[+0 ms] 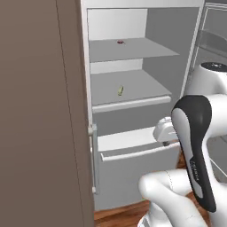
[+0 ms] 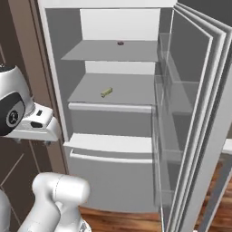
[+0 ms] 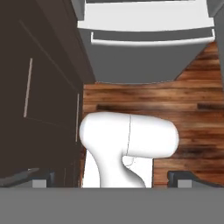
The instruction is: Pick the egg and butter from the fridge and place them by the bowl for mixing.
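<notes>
The fridge stands open in front of me, its door with clear bins swung out to the right. The butter, a small pale-yellow stick, lies on the middle shelf. The egg and the bowl are out of view. My gripper hangs in front of the bottom drawer, well below and left of the butter, pointing down at the floor. In the hand view its dark fingertips stand far apart with nothing between them, so the gripper is open.
A small flat red thing sits on the top shelf. A tall brown cabinet panel borders the fridge on the left. The dark cabinet front and wooden floor lie under the hand.
</notes>
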Available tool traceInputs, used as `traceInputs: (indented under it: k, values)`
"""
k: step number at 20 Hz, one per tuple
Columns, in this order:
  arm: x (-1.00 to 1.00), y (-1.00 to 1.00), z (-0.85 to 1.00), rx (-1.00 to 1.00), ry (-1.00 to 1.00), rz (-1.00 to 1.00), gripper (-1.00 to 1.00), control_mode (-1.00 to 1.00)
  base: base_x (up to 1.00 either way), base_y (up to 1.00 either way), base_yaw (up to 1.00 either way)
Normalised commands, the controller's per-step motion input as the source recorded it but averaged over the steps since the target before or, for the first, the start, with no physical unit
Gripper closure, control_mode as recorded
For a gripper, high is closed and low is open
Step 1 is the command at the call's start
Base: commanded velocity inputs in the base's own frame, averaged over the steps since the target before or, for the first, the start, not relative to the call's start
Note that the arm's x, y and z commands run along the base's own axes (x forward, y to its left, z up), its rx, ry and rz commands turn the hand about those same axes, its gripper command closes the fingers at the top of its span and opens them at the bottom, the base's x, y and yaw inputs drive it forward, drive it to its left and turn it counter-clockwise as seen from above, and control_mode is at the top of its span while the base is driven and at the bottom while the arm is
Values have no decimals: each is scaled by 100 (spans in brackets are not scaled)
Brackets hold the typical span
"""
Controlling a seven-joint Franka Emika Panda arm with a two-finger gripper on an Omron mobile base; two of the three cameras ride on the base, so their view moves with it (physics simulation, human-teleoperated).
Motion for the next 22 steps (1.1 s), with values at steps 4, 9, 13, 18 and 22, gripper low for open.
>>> traceInputs:
  k: [4, 9, 13, 18, 22]
  values:
    - [0, 0, 0, 0, 0, 0, -100, 100, 76, 0, -6]
    - [0, 0, 0, 0, 0, 0, -100, 100, 71, -7, -5]
    - [0, 0, 0, 0, 0, 0, -100, 100, 50, -16, -1]
    - [0, 0, 0, 0, 0, 0, -100, 100, 38, -25, 0]
    - [0, 0, 0, 0, 0, 0, -100, 100, 53, -29, 0]
